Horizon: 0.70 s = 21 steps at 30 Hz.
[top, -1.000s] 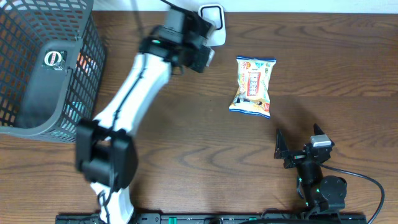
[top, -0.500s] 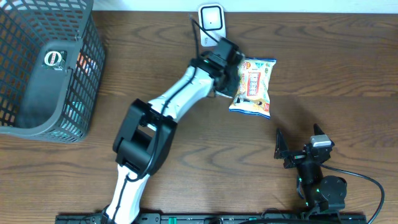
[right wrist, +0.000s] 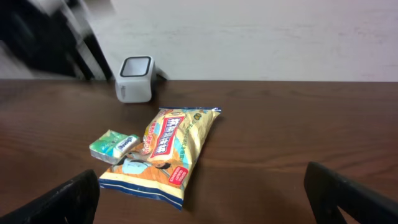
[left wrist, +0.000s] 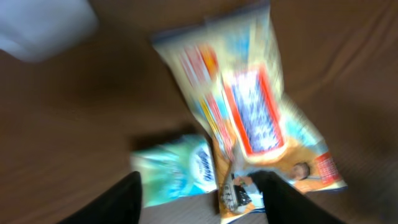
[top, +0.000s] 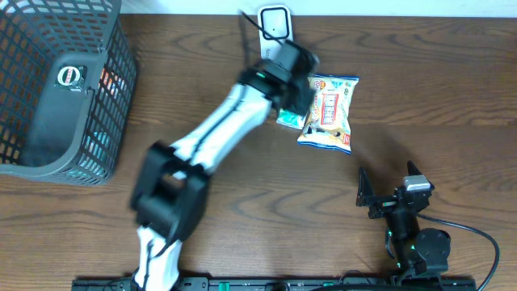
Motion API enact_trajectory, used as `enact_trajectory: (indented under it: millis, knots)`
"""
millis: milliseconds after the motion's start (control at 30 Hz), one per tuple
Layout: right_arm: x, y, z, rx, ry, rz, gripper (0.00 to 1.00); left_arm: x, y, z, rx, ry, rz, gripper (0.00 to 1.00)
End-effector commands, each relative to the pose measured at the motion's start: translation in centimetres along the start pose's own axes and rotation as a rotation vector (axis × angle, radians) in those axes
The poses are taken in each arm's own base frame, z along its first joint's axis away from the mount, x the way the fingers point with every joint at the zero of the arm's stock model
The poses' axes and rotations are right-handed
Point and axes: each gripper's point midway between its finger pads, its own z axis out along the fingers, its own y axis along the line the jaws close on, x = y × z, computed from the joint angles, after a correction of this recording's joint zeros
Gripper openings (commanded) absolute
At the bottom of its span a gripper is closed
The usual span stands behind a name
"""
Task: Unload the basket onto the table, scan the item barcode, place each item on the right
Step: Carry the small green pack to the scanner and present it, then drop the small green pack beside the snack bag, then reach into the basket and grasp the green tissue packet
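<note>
Overhead view: the left arm is stretched across the desk (top: 266, 222) towards the barcode scanner (top: 275, 23), while the right arm is parked at the near edge.
Left end effector (left wrist: 198, 190): seen spread in the left wrist view, with nothing pinched between its fingers (left wrist: 127, 199).
Right end effector (right wrist: 199, 186): held wide apart and empty, well away from the goods.
Item location: the teal packet (top: 287, 120) lies flat on the desk right under the left end effector. It is just beside the snack bag (top: 327, 113), perhaps touching it, and near the scanner.
Barcode: none can be made out on the packet, as the wrist picture is blurred.
Step in hand: judged to be the put-down or pick-up of the teal packet at the scanner. Which of the two cannot be told from the open fingers alone.
Next move: if the packet is to be scanned, it must be pinched by its edges, lifted clear of the snack bag and turned with its code towards the scanner window. Otherwise another item is to be fetched from the basket (top: 121, 89).
Count: two arms, one scanner, one snack bag, one teal packet and one basket. One round-capped item (top: 70, 77) is seen inside the basket, and the rest cannot be counted through the mesh.
</note>
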Motion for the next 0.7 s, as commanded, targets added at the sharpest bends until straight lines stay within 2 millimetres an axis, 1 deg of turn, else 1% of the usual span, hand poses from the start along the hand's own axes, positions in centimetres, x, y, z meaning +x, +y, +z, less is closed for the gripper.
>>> enact_trajectory:
  millis: [0,67,100,133,167,200,233,267,367,433,567,667]
  knots:
    - [0.0,-0.2,0.0,0.01,-0.001,-0.011,0.99,-7.0,3.1,-12.4,-0.105,-0.287,-0.006,0.66]
    - [0.0,-0.2,0.0,0.01,0.0,-0.011,0.99,-8.3,5.8,-17.6,-0.198,-0.388,-0.043,0.67]
    - [0.0,-0.2,0.0,0.01,0.0,-0.011,0.99,-8.7,7.2,-20.1,-0.241,-0.433,-0.063,0.71]
    - [0.0,-0.2,0.0,0.01,-0.001,-0.011,0.99,-8.9,8.6,-22.6,-0.284,-0.476,-0.084,0.72]
    - [0.0,-0.2,0.0,0.01,-0.001,-0.011,0.99,-8.9,9.9,-25.0,-0.322,-0.512,-0.107,0.78]
    - [0.0,-0.2,0.0,0.01,0.0,-0.011,0.99,-8.7,11.1,-27.2,-0.351,-0.541,-0.129,0.94]
    - [0.0,-0.2,0.0,0.01,-0.001,-0.011,0.99,-8.2,12.3,-29.1,-0.381,-0.562,-0.152,0.98]
    - [0.0,-0.2,0.0,0.01,-0.001,-0.011,0.99,-7.5,13.4,-30.8,-0.411,-0.571,-0.175,0.98]
    - [0.0,-0.2,0.0,0.01,-0.001,-0.011,0.99,-5.2,17.1,-35.2,-0.539,-0.582,-0.215,0.98]
    - [0.0,-0.2,0.0,0.01,0.0,-0.011,0.99,-3.5,19.9,-37.4,-0.625,-0.583,-0.288,0.98]
    - [0.0,-0.2,0.0,0.01,0.0,-0.011,0.99,0.9,26.3,-41.1,-0.765,-0.612,-0.574,0.98]
    - [0.0,-0.2,0.0,0.01,0.0,-0.011,0.99,4.0,30.4,-43.4,-0.843,-0.642,-0.746,0.98]
